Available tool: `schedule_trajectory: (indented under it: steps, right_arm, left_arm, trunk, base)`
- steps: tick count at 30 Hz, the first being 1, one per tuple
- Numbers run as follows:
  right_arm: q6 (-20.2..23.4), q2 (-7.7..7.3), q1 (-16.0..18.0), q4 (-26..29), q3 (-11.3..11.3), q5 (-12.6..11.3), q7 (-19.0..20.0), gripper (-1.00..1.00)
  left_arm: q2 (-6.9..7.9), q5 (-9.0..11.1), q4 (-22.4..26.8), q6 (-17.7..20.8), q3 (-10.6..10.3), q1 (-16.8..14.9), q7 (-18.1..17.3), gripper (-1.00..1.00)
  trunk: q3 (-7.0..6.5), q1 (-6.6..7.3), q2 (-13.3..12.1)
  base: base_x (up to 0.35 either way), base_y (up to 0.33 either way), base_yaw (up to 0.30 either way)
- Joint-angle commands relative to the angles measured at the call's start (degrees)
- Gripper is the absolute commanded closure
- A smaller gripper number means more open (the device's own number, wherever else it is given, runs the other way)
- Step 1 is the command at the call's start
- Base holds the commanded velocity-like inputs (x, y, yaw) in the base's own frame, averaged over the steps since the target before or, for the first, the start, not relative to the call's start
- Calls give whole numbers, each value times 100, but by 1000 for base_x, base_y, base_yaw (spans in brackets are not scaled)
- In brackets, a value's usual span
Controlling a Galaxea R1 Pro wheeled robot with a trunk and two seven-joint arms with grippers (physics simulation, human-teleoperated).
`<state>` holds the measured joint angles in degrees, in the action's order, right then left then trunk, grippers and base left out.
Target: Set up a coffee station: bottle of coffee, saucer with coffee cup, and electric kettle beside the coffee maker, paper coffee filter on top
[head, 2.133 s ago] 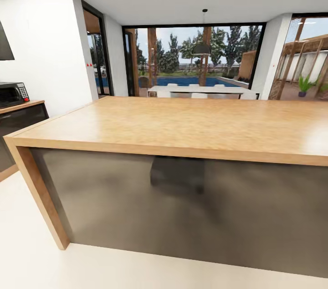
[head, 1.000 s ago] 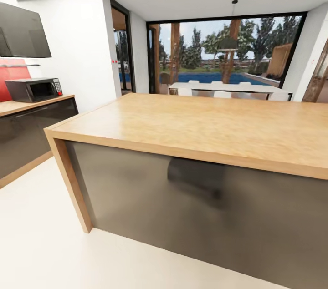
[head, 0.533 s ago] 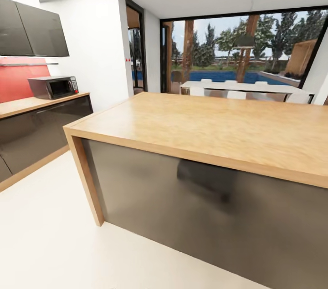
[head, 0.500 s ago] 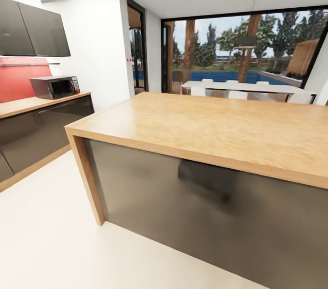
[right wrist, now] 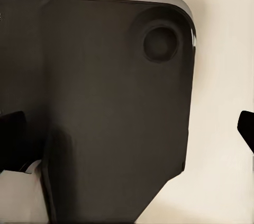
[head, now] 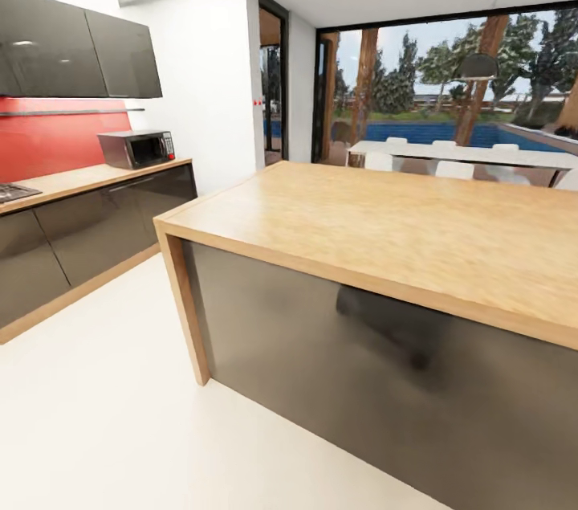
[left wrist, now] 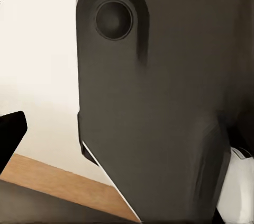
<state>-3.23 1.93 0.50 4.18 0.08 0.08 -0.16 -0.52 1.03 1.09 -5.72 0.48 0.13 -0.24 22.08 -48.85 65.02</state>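
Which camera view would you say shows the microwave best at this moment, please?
The head view: the microwave sits whole on the wall counter beneath dark cabinets. Both wrist views face the robot's dark body panel and pale floor instead.

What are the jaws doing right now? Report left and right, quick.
Left gripper: cannot be told; one dark fingertip shows at the frame edge.
Right gripper: cannot be told; dark fingertips show at both frame edges, nothing seen between them.

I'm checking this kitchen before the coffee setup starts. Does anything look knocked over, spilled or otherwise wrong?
Nothing stands out. The wooden island top is level, the microwave sits upright on the side counter against the red wall, and the wall cabinets are closed. The white floor shows no spill.
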Motion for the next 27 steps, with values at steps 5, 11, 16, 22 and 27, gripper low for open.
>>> schedule_trajectory:
  steps: [5,11,16,22,27]
  right_arm:
    - [-19,0,3,-5,4,1,-2,-100]
    - [-19,0,3,-5,9,1,-2,-100]
    - [-19,0,3,-5,9,1,-2,-100]
    - [-19,4,3,-5,9,1,-2,-100]
    - [-19,8,3,-5,4,1,-2,-100]
  left_arm:
    - [-1,11,5,-16,4,-3,-2,-100]
    - [-1,11,5,-16,4,-3,-2,-100]
    - [-1,11,5,-16,4,-4,-2,-100]
    - [-1,11,5,-17,4,-4,-2,-100]
    - [-1,11,5,-17,4,-4,-2,-100]
  trunk:
    - [-58,110,-199]
    - [-135,242,-440]
    - [-200,352,-640]
    - [-278,484,-881]
    - [-345,594,-1081]
  base:
    - [0,0,235]
    - [0,0,241]
    - [0,0,244]
    - [0,0,244]
    - [0,0,248]
